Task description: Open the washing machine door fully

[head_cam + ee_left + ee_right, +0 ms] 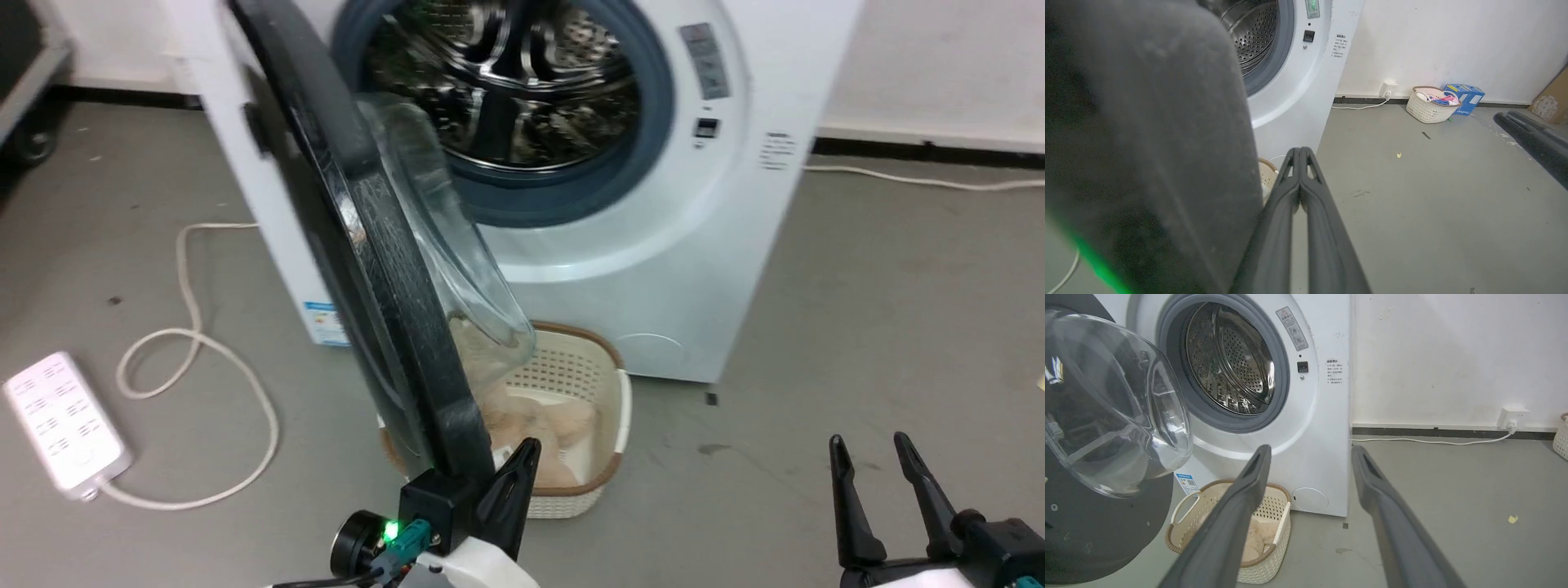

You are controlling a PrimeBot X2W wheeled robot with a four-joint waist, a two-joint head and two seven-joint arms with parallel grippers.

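Lowest in head view, left end effector [526, 447] with fingers pressed together, gripping nothing, just beside lower rim of washing machine door [384, 269]; cannot tell if touching. Stands swung out from left hinge, about edge-on, glass bowl [457, 245] turned toward drum opening [506, 90], over white basket [608, 408] on floor. At lower right, right end effector [869, 441], fingers spread apart, empty, well apart from door.
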